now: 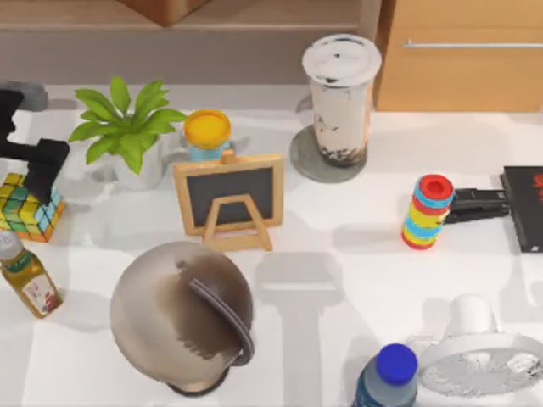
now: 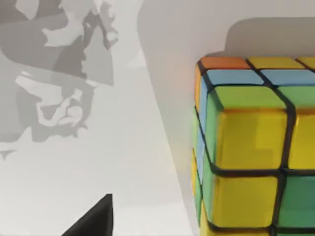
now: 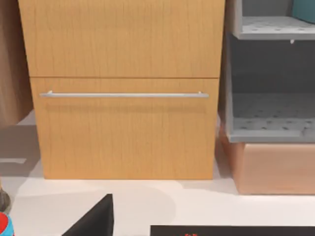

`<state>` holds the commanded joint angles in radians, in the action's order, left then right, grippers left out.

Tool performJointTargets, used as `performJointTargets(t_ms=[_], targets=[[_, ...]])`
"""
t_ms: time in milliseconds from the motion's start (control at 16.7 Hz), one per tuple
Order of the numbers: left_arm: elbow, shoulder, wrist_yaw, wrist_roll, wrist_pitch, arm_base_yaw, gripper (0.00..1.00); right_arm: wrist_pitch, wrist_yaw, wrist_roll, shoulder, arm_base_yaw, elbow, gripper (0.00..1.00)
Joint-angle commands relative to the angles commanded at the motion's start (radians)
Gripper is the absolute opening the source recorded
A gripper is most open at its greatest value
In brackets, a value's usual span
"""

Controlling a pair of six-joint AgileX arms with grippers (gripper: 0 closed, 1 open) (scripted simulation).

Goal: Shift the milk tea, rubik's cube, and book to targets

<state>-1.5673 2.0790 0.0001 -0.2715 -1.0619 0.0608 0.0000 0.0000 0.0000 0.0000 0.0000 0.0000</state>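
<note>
Looking down from the top view, the milk tea is standing upright on the grey round disc at the back of the surface. The rubik's cube is sitting at the left edge, with the left gripper hanging over it; whether its fingers are apart or together cannot be told. The black slab with red marks is lying at the right edge, and the right gripper is out of this view, state not discernible.

The left wrist view is showing the rubik's cube close up, yellow and green squares facing the camera.

The right wrist view is showing a wooden drawer cabinet and the slab's edge
</note>
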Motion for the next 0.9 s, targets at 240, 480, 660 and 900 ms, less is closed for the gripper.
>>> performJointTargets(t_ms=[240, 480, 660, 900], targets=[[0.033, 0.031, 0.002, 0.029, 0.067, -0.031, 1.0, 0.0, 0.0, 0.0, 0.0, 0.0, 0.0, 1.0], [0.033, 0.031, 0.002, 0.029, 0.067, -0.031, 0.92, 0.0, 0.0, 0.0, 0.0, 0.0, 0.0, 1.0], [0.033, 0.031, 0.002, 0.029, 0.067, -0.031, 0.7, 0.0, 0.0, 0.0, 0.0, 0.0, 0.0, 1.0], [0.033, 0.031, 0.002, 0.029, 0.067, -0.031, 0.4, 0.0, 0.0, 0.0, 0.0, 0.0, 0.0, 1.0]])
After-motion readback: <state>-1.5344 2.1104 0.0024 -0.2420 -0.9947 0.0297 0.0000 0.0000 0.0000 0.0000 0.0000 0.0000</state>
